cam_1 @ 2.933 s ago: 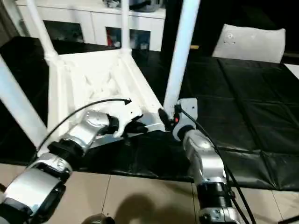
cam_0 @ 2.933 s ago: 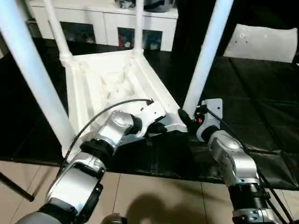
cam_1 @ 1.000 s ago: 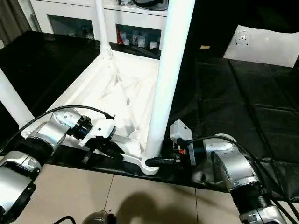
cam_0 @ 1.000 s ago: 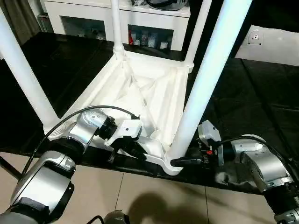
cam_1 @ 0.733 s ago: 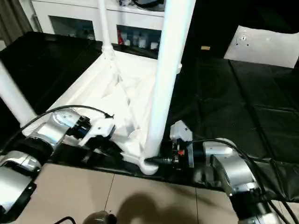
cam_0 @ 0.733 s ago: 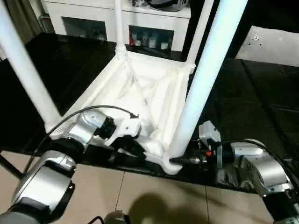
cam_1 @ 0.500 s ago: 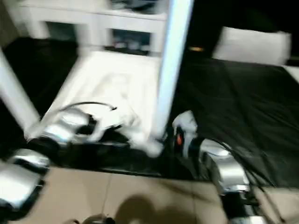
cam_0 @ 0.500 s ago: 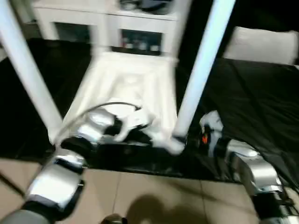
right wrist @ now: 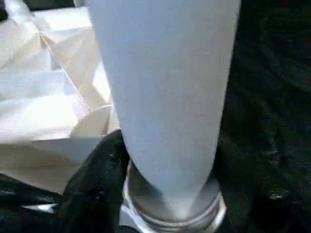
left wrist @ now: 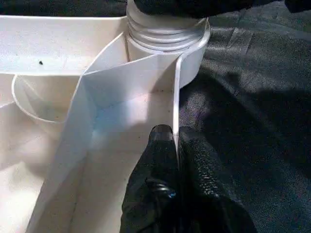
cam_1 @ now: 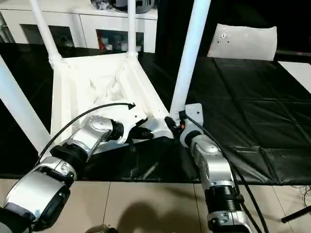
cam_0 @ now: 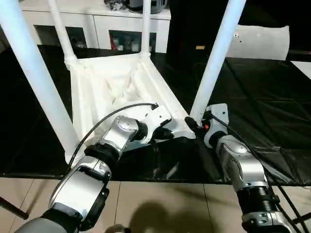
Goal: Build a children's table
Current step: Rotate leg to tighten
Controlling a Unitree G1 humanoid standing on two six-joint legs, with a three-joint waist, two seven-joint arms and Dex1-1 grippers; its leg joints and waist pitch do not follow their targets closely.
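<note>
Left gripper [left wrist: 176, 145] pinches the tabletop [cam_0: 104, 87] rim; right gripper [right wrist: 165, 194] straddles the leg [cam_0: 216, 53] base, jaws spread. A slip could twist the leg from its socket.

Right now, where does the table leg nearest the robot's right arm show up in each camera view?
Left eye view: the table leg slants up from right of centre to the top edge.
Right eye view: same leg, near centre, reaching the top edge.
Left wrist view: its threaded base, beyond the left gripper pinching the tabletop rim.
Right wrist view: the leg's broad pale tube, close up.
Shared landmark: the round corner socket it stands in.
</note>
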